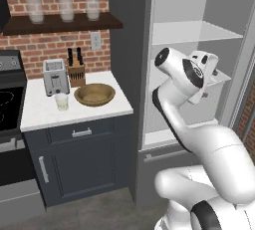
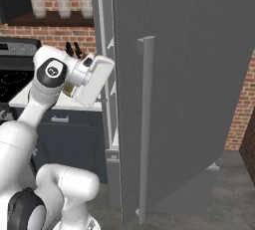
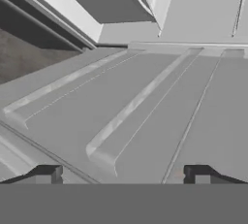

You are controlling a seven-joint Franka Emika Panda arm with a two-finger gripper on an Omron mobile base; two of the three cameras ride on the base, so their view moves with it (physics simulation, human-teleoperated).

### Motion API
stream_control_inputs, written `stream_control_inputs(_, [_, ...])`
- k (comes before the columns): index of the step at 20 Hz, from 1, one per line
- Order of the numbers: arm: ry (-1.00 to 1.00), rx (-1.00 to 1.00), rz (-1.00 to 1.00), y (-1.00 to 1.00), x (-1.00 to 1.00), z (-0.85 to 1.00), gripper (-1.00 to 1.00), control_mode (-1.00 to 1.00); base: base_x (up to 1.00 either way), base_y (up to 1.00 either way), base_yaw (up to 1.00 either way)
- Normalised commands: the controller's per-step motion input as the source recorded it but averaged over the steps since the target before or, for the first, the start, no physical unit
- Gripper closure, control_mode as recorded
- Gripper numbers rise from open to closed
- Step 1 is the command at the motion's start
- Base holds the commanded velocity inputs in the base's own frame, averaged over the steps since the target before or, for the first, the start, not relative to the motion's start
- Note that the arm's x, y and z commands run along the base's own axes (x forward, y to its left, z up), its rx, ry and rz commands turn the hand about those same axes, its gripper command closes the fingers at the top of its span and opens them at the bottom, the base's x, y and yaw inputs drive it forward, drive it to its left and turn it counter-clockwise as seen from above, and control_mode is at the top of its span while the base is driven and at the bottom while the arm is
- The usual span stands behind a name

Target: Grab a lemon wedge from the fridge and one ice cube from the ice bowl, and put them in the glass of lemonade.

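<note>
1. Brick wall and dark cabinets frame the left base view. The fridge (image 1: 199, 64) stands open with its white shelves showing, and the arm's hand reaches into it at middle-shelf height. Well off to the claw's left, on the white bench (image 1: 45, 112), sit the ice bowl (image 1: 94, 94) and, just beside it, the glass of lemonade (image 1: 62, 101), in front of a toaster (image 1: 54, 77). The lemon wedge cannot be made out on any shelf from here.

2. From the right base view, the fridge's swung-out door with its long bar handle (image 2: 144, 124) hides the interior. The hand sits in the fridge's open front, pointing into the fridge.

3. In the hand view, the claw (image 3: 123, 174) is spread wide with nothing between its two tips. Ahead of it lie pale grey ribbed panels and a shelf edge; no yellow-green piece is visible among them.

4. Judgement: the wedge's direction from the claw is unsettled. The next move likely calls for re-aiming the hand across the shelves until it shows.
</note>
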Motion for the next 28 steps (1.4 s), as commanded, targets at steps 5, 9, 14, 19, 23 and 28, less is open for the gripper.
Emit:
stream_control_inputs(5, [0.07, 0.00, -0.05, -1.00, -0.08, -0.40, -1.00, -1.00, 0.00, 0.00, 0.00])
stream_control_inputs(9, [0.02, 0.00, -0.13, -1.00, -0.65, -0.33, -1.00, -1.00, 0.00, 0.00, 0.00])
stream_control_inputs(14, [0.00, 0.00, -0.16, -1.00, -0.81, -0.32, -1.00, -1.00, 0.00, 0.00, 0.00])
stream_control_inputs(19, [0.00, 0.00, -0.11, -1.00, -0.65, -0.19, -1.00, -1.00, 0.00, 0.00, 0.00])
stream_control_inputs(23, [-0.06, 0.00, -0.01, -0.53, -0.31, 0.07, -1.00, -1.00, 0.00, 0.00, 0.00])
stream_control_inputs(28, [-0.17, 0.03, 0.00, 0.57, -0.16, 0.18, -1.00, -1.00, 0.00, 0.00, 0.00])
